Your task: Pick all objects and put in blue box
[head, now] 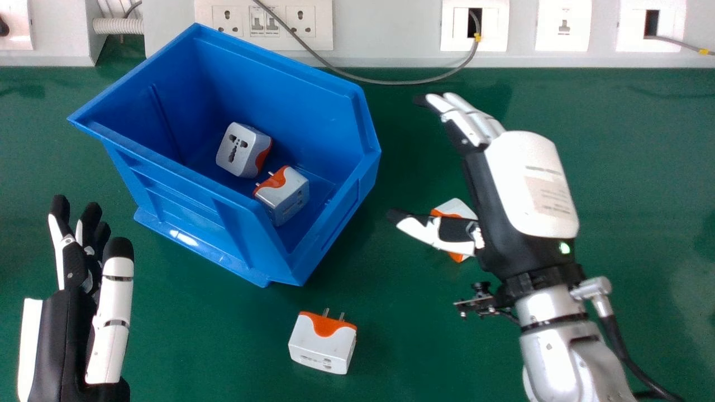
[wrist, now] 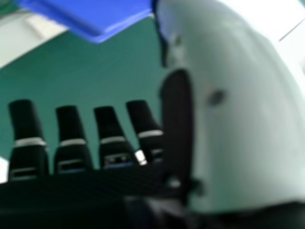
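Note:
The blue box (head: 240, 223) holds two white and orange plug adapters, one (head: 244, 149) near its middle and another (head: 282, 195) closer to the front wall. A third adapter (head: 322, 342) lies on the table in front of the box. My right hand (head: 522, 184) is open right of the box, its thumb passing over a fourth adapter (head: 455, 209) that is partly hidden beneath. In the right hand view my right hand (wrist: 71, 143) has its fingers extended, with the blue box (wrist: 100, 19) beyond them. My left hand (head: 78, 301) stands open at the left, fingers upward.
The green table (head: 625, 167) runs back to a white panel with sockets (head: 262, 28). A grey cable (head: 391, 82) droops from the panel onto the table's back edge, behind the box and my right hand.

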`<action>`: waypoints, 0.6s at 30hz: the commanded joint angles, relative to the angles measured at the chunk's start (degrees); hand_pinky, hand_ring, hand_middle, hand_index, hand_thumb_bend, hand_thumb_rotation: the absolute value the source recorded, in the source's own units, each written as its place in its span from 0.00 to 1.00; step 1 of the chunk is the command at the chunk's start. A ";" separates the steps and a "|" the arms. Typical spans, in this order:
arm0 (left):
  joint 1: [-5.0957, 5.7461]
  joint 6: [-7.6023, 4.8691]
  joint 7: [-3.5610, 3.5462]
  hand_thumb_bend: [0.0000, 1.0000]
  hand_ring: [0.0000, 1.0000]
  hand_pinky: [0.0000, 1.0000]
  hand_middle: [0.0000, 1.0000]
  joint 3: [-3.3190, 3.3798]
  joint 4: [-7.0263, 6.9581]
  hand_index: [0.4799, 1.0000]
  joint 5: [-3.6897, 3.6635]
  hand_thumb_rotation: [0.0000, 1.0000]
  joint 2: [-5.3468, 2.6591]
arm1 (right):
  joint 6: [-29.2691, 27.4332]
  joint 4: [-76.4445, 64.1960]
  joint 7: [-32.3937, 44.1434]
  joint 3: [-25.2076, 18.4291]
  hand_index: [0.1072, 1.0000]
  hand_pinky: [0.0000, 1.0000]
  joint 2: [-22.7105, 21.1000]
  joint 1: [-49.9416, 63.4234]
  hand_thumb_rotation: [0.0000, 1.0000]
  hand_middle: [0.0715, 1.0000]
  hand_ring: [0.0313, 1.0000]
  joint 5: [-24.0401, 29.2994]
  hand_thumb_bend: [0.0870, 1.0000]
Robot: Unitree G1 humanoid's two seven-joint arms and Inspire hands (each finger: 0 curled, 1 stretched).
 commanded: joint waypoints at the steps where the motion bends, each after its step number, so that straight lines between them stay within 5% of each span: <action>1: -0.17 -1.17 -0.26 0.30 1.00 1.00 1.00 -0.11 -0.23 1.00 -0.05 0.78 0.33 | 0.39 -0.20 -1.83 -1.15 0.80 0.67 -0.27 0.07 0.19 0.85 0.83 -1.50 0.50; 12: 0.98 -1.52 0.05 0.28 1.00 1.00 1.00 -0.11 -0.79 1.00 0.72 0.80 0.23 | 4.18 8.18 -2.32 -1.52 0.79 0.65 -0.75 -2.58 0.24 0.84 0.80 -3.92 0.53; 18: 1.19 -1.37 0.08 0.28 1.00 1.00 1.00 -0.06 -1.19 1.00 0.25 0.79 0.16 | 6.92 14.95 -2.00 0.33 0.77 0.64 -0.48 -5.62 0.24 0.82 0.78 -5.63 0.57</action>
